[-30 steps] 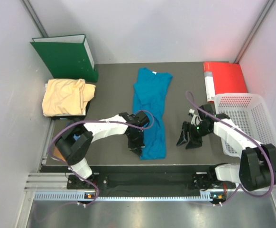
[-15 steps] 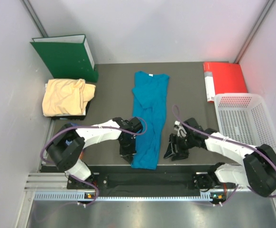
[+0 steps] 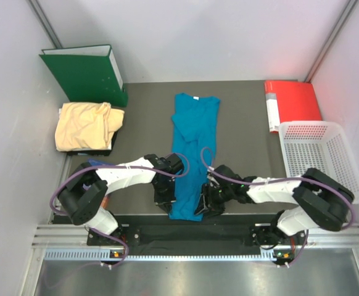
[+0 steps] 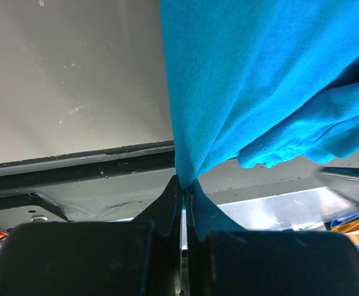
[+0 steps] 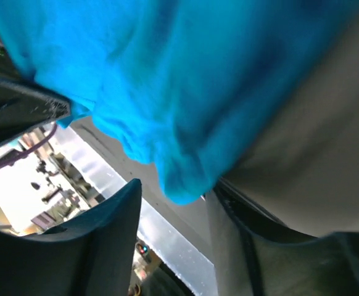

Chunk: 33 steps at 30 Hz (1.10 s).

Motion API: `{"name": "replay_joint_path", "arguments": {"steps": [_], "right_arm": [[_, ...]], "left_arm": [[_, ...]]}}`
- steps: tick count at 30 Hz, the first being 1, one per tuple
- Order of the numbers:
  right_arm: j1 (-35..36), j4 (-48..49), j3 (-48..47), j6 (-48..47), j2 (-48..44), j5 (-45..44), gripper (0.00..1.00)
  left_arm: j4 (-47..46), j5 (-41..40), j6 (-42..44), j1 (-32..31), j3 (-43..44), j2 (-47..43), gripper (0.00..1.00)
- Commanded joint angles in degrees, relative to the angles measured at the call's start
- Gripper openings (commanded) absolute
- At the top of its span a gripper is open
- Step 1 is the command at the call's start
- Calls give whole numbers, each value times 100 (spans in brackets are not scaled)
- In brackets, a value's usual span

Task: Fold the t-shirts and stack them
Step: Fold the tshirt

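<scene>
Limp, light teal shirt (image 3: 193,139), likely to sag. Left gripper (image 4: 181,184) pinches one hem corner at the worktop's (image 3: 142,105) near edge. Right gripper (image 5: 174,191) is spread around the other corner, not yet a hold.

Elongated teal t-shirt (image 3: 195,132) mid-table, crumpled yellow t-shirt (image 3: 84,125) far left

Finely ribbed matt cloth forms the teal t-shirt (image 4: 259,74).

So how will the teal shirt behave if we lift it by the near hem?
Likely floppy: the teal shirt drapes and bunches from the pinch of the left gripper. Probably light, since that small pinch alone carries its hem. From above it lies long and narrow, so the far end would likely sag and drag.
</scene>
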<state>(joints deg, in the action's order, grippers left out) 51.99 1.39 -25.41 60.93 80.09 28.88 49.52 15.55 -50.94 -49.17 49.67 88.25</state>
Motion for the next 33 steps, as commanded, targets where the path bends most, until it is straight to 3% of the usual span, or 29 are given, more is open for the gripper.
{"name": "replay_joint_path", "arguments": {"steps": [1, 3, 4, 10, 21, 33], "right_arm": [[574, -12, -718, 262, 655, -365, 40], [716, -506, -1123, 69, 744, -733, 30], [786, -934, -1229, 16, 727, -857, 20], [795, -2264, -1678, -432, 394, -1368, 0], [717, -3811, -2257, -889, -653, -1570, 0], [-398, -4876, -3892, -2251, 14, -2282, 0]], "left_arm": [[40, 27, -65, -23, -45, -185, 0], [40, 18, -65, -23, -28, -185, 0], [49, 18, -74, -23, -36, -185, 0], [119, -43, -100, -23, -10, -203, 0], [831, -657, -13, -23, 982, -449, 0], [1350, -1344, 488, 170, 2802, 570, 0]]}}
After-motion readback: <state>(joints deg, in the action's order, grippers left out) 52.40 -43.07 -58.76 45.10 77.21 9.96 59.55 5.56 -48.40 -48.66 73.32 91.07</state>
